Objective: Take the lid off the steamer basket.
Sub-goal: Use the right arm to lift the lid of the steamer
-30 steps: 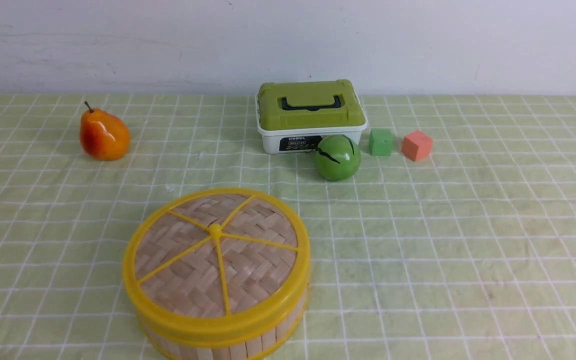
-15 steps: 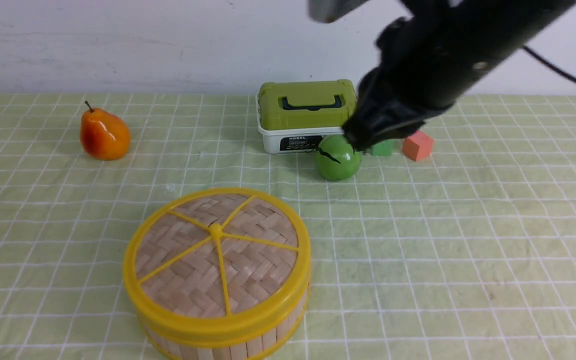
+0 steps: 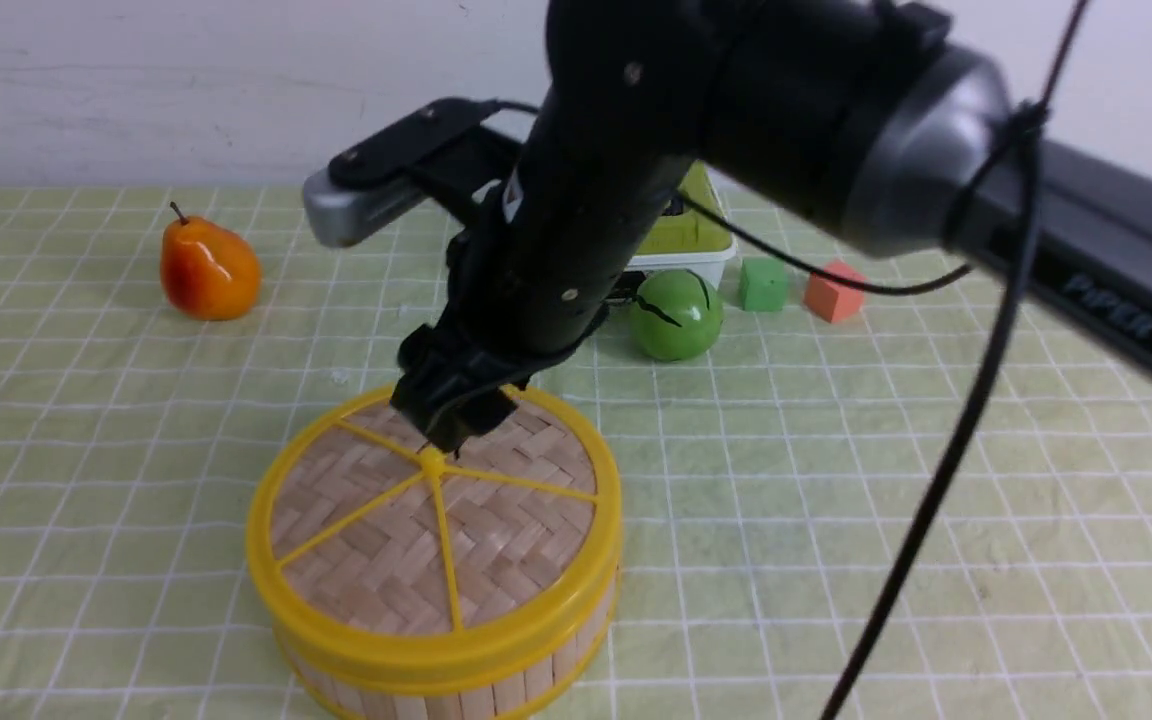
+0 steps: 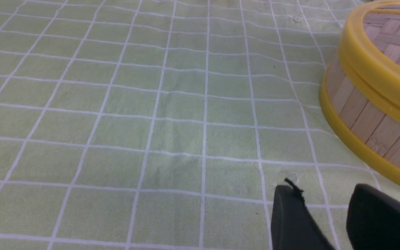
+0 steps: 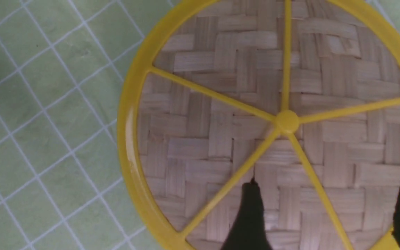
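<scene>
The steamer basket (image 3: 456,690) stands at the front left of the table with the lid (image 3: 376,545) sitting flat on it. My right gripper (image 3: 446,432) hangs just above the lid's centre knob (image 3: 431,461). In the right wrist view this gripper (image 5: 328,189) is open, its dark fingers (image 5: 250,211) spread wide over the woven lid (image 5: 221,139), with one yellow spoke between them and the knob (image 5: 286,121) just beyond the tips. My left gripper (image 4: 326,194) is open and low over the cloth, beside the basket's slatted wall (image 4: 359,114). It is out of the front view.
At the back stand an orange pear (image 3: 208,268), a green-lidded white box (image 3: 701,235) half hidden by my right arm, a green ball (image 3: 676,315), a green cube (image 3: 762,284) and a salmon cube (image 3: 833,291). The arm's black cable (image 3: 936,480) hangs down on the right.
My right arm has swung in from the table's right edge, passed the box and ball, and come down over the lid's centre. The lid and basket have not moved.
</scene>
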